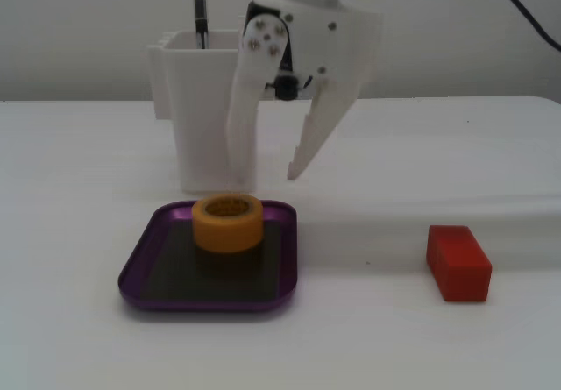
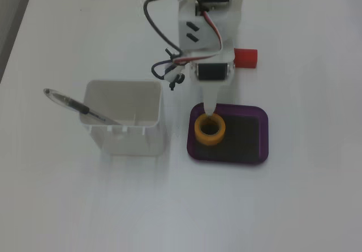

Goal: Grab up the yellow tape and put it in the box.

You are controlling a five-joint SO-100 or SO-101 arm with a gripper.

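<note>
The tape [image 1: 228, 222] sits flat, hole up, inside the box [image 1: 140, 263], toward its back edge in a fixed view and toward the left end in the other fixed view [image 2: 210, 128], so the drop-off looks done. The hand [image 1: 267, 166] hangs above and behind the roll with its two fingers spread apart and nothing between them, which fits a release rather than a grasp; from above, one fingertip [image 2: 210, 109] overlaps the roll's edge, yet the front view shows the tips clear of it. The box lies on the table [image 1: 438, 346] just beside a white tub [image 1: 206, 118] holding a pen [image 2: 76, 106]. A red block [image 1: 458, 262] rests well apart from the box, untouched and no part of this job.
</note>
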